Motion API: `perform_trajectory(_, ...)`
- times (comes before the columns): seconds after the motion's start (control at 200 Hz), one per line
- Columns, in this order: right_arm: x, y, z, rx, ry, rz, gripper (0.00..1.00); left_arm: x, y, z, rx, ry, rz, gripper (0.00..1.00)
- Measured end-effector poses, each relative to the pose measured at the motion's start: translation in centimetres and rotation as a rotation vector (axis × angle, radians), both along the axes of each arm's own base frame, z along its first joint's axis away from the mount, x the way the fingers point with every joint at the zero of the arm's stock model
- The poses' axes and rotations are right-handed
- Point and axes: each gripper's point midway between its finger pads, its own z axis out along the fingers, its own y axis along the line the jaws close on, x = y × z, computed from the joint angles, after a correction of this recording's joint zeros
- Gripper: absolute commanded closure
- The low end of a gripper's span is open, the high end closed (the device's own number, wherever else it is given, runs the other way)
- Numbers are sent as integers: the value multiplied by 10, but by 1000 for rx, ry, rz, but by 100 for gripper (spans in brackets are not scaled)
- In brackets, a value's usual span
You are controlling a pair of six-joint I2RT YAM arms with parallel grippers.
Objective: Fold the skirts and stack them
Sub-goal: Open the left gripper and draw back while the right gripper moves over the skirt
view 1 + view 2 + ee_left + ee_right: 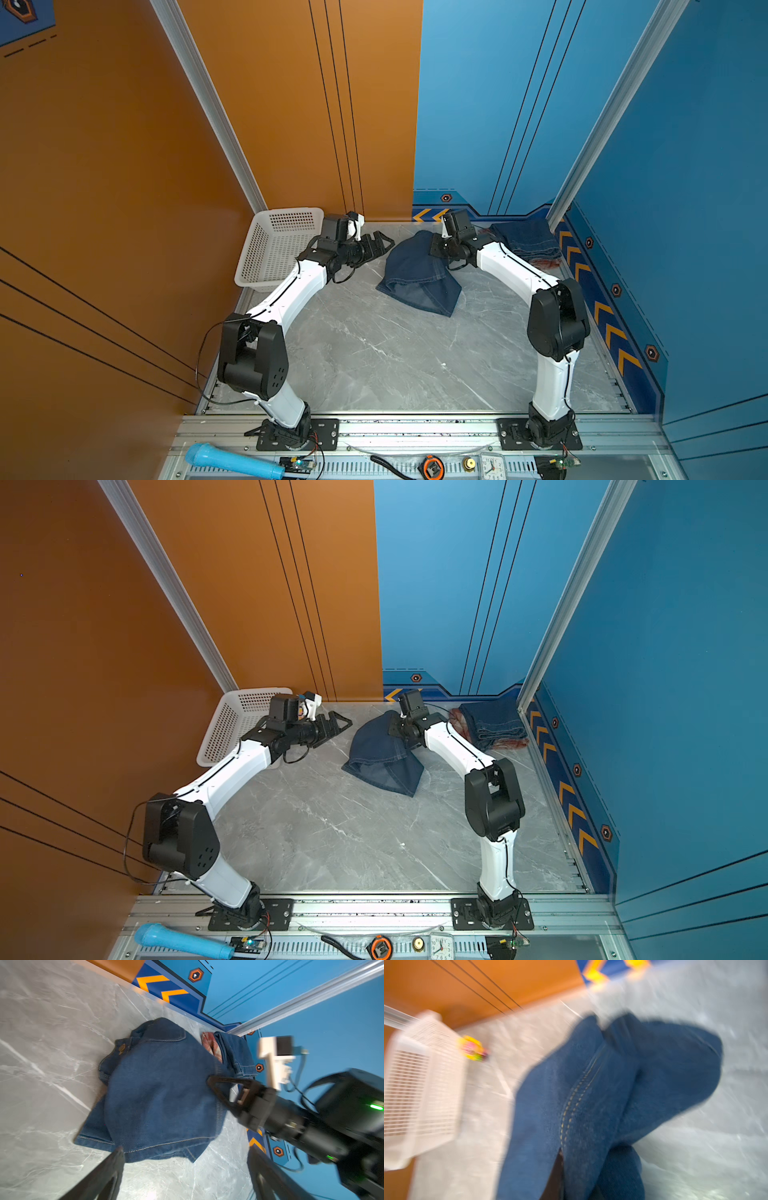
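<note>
Left pincer gaping, empty — right pincer clamps denim skirt; button shows from left wrist only.

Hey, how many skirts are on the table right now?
3. An unfolded denim skirt is near the back middle; a folded denim skirt sits in the back right corner, on top of a plaid skirt peeking out beneath. Others could be hidden under that stack.

Blurred denim skirt bunched on marble table; white basket nearby, not touching.
</note>
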Motion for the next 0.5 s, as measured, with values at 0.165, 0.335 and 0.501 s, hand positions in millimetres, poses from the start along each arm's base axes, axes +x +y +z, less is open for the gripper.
perform_trajectory(0.165,0,19,96,149,-145,-14,99,-1,28,-6,18,15,92,8)
perform_trajectory(0.335,-7,9,143,325,-201,-83,98,-3,45,5,28,-14,143,8)
perform_trajectory(0.501,-39,-30,115,411,-138,-153,68,-2,51,11,31,-31,164,8)
